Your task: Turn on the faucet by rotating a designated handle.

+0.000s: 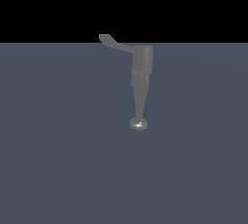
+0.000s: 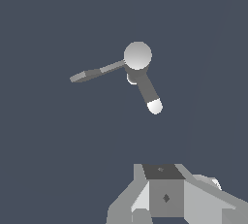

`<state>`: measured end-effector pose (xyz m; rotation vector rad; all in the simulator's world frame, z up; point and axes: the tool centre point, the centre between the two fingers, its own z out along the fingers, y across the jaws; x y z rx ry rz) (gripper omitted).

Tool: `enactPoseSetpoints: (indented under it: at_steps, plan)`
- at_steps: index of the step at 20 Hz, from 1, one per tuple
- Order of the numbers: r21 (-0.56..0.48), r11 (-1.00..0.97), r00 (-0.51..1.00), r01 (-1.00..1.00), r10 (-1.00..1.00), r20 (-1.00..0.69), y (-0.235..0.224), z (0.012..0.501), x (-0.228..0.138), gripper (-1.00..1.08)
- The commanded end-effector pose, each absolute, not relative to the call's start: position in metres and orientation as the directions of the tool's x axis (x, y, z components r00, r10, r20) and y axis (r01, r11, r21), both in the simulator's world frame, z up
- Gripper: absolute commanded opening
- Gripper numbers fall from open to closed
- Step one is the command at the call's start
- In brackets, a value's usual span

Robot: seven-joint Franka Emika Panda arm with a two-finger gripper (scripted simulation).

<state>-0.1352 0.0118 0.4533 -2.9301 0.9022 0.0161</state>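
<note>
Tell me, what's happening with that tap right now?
End effector clear of the faucet, holding nothing; open or shut not visible. Handle untouched, sticking out toward the exterior view's left. Nothing seen between them.

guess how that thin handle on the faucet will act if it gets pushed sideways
The handle looks like rigid grey metal, so it probably won't flex. It joins the faucet only at the top, so it likely swings around that joint. Its thin, smooth blade may let the tool slip off.
</note>
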Motion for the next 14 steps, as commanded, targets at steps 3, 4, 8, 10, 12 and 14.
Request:
enactPoseSetpoints:
  at_steps: [3,4,8,10,12,14]
  plan:
    - [-0.065,-0.754,0.757,-0.654,-0.652,-0.043,0.014,0.443,-0.116,-1.00]
    - [-0.063,-0.737,0.740,-0.673,-0.671,-0.046,0.015,0.440,-0.112,-1.00]
    - [-0.056,-0.665,0.667,-0.745,-0.743,-0.053,0.017,0.430,-0.096,-1.00]
    - [-0.052,-0.626,0.628,-0.778,-0.776,-0.056,0.018,0.424,-0.088,-1.00]
    - [-0.048,-0.586,0.588,-0.809,-0.807,-0.058,0.019,0.419,-0.081,-1.00]
    - [-0.043,-0.544,0.546,-0.838,-0.836,-0.060,0.020,0.413,-0.073,-1.00]
